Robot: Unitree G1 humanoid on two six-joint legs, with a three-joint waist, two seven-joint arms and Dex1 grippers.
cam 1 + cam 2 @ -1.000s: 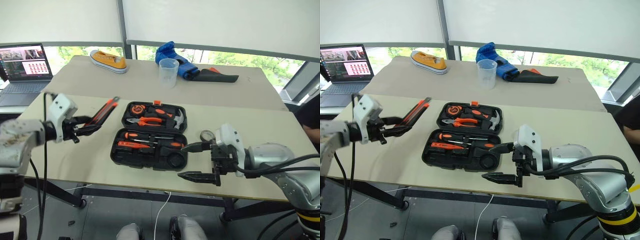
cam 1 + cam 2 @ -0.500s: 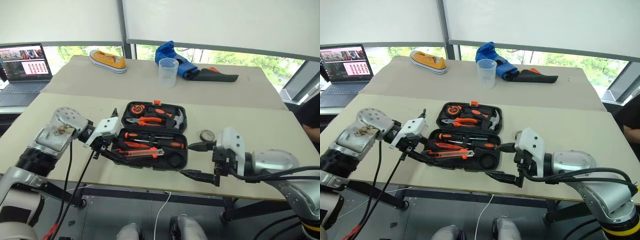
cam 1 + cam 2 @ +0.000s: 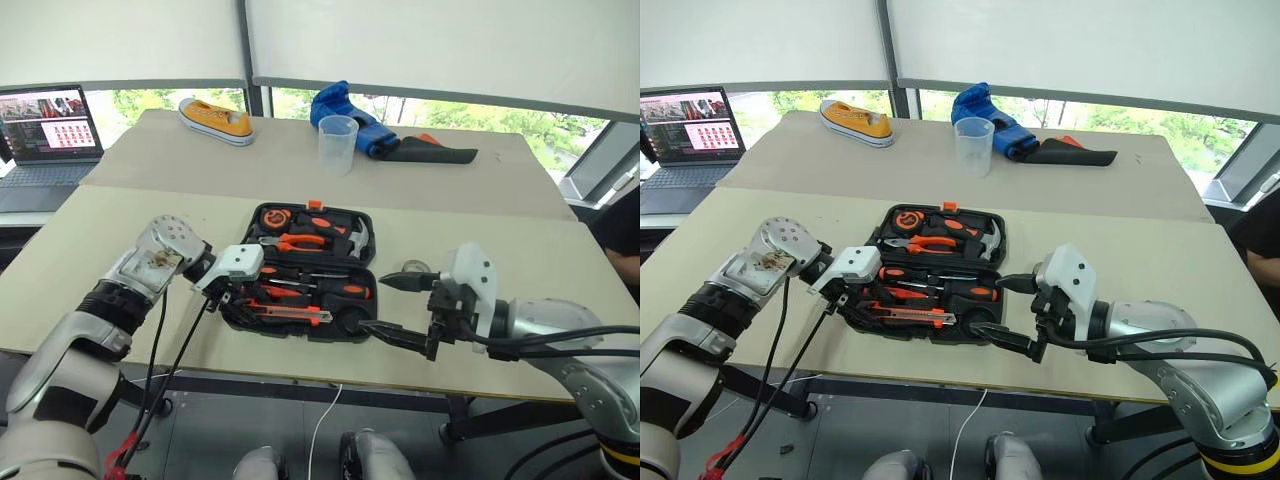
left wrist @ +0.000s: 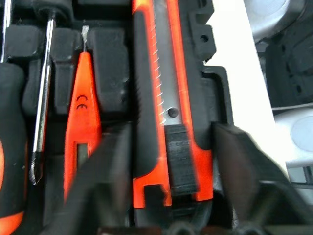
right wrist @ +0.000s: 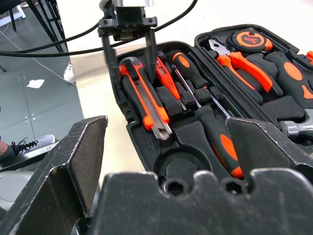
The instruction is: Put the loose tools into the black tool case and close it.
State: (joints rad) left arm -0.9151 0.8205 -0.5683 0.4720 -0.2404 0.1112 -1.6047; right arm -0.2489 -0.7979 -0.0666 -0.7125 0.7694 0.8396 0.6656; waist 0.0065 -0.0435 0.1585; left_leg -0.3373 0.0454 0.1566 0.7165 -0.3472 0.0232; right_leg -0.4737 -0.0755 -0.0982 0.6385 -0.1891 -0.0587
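I am placing the utility knife (image 4: 164, 122) into its recess along the front edge of the black tool case (image 3: 352, 222), which is lying open on the worktop (image 3: 500, 250). The left gripper (image 5: 131, 49) is straddling the knife's handle end with its fingers (image 4: 100, 166) spread to either side and no longer clamping it; the knife is resting in the case, lying slightly across its slot. The tester screwdriver (image 4: 80, 112) and two screwdrivers (image 3: 338, 291) are sitting in their recesses beside it. The right gripper (image 3: 398, 304) is hovering at the case's front right corner, wide open and holding nothing.

The round recess (image 5: 178, 169) at the near right corner of the case is standing empty, and the tape roll (image 3: 414, 269) is lying on the worktop just right of the case, behind the right gripper.

Judgement: the knife step is finishing. The next move is calling for lifting the left gripper straight up without dragging the knife, then bringing the right gripper to the tape roll, seating it in the round recess, and folding the lid shut.
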